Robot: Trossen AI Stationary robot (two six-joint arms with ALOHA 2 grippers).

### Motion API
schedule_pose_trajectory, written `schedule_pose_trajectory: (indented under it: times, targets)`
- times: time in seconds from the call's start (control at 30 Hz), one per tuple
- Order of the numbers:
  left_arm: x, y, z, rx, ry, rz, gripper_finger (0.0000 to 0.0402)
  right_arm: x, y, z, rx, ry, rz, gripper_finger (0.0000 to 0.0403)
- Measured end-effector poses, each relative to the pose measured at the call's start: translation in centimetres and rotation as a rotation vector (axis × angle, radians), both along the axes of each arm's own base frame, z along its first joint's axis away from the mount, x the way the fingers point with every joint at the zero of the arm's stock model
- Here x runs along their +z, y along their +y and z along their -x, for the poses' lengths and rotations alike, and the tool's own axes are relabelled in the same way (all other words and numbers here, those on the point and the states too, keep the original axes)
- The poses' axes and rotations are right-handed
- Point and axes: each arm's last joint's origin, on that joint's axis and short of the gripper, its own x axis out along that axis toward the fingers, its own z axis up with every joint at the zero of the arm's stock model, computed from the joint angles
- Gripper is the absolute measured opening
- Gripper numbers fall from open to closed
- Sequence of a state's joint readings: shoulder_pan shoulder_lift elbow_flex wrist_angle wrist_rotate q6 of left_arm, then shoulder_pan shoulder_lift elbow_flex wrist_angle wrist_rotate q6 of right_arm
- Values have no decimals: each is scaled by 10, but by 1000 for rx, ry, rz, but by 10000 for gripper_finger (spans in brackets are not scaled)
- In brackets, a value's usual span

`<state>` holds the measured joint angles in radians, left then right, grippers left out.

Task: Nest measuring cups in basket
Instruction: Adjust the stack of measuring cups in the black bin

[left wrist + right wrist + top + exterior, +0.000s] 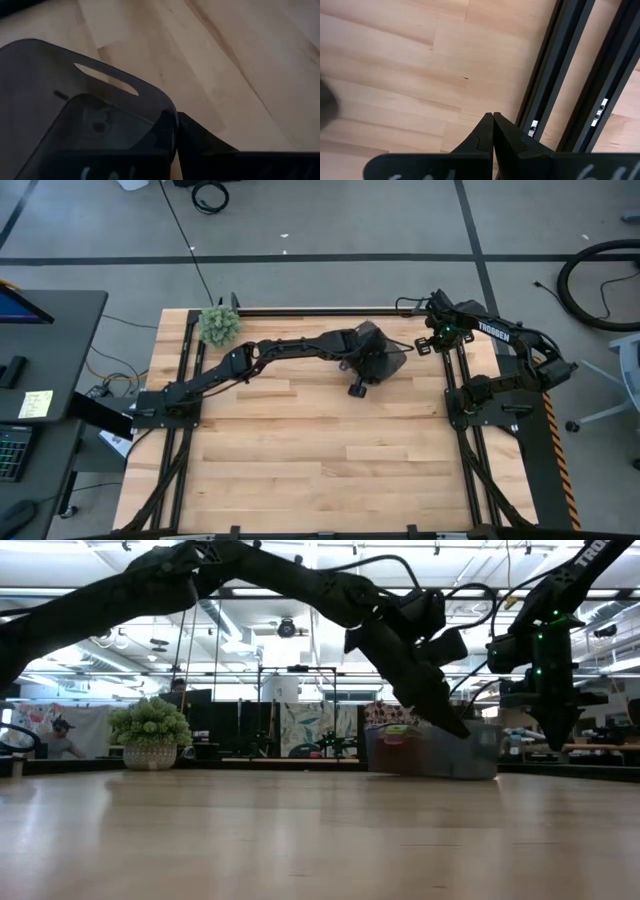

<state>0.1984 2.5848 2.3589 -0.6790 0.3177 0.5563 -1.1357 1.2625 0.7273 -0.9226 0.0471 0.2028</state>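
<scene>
High view: basket pinched by left gripper, right gripper parked

Nearest, along the near edge of the table: pale wood planks, with dark rails down the left and right edges.

Farther in, past mid-table and toward the far edge: the basket, dark grey and see-through, seemingly standing on the wood in the low view. Inside it, seen through the wall from the low view: measuring cups, showing only as blurs of red and green, number not clear.

At the basket's near-left corner: the left gripper, at the end of an arm stretched in from the left edge. Fingers nearly together, with the basket's rim wall apparently clamped between them; one finger inside, seen through the wall, the other outside. Just along that wall from the grip: a long handle slot.

Just right of the basket, apart from it and close to the right-edge rail: the right gripper, pointing down at the wood, fingers pressed together on nothing.

Farthest, in the far-left corner of the table: a fuzzy green plant ball in a pale pot.
</scene>
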Motion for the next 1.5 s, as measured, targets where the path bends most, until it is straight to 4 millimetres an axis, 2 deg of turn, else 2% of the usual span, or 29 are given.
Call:
schedule_pose_trajectory:
  times: [0.13,0.33,0.53,0.77,0.9,1.0,1.1,1.2,1.27,1.4,1.5]
  targets:
    - [2,-6,0,-47,-4,-38,16,0,0,0,1,0,0,9]
    - [1,-7,1,-48,10,-42,50,0,0,0,5,-6,-4,9]
    - [3,-5,2,-43,7,-80,58,0,0,0,5,-6,-4,9]
    - [39,-5,6,-63,-79,-179,60,0,0,0,8,-12,-8,9]
    - [50,-5,11,-56,-68,-190,61,0,1,0,20,-19,-15,9]
    - [67,-5,16,-18,-78,-248,61,2,3,-1,52,-37,-38,9]
    - [81,1,22,108,-55,-338,61,14,7,-1,148,-71,-91,9]
    - [90,16,34,240,3,-336,61,35,13,-5,221,-111,-97,9]
    - [95,27,44,320,45,-290,61,53,16,-8,255,-153,-57,9]
    - [91,50,61,476,157,-142,58,90,26,-17,318,-314,49,9]
    - [85,63,68,534,191,-22,49,106,30,-28,345,-426,132,8]
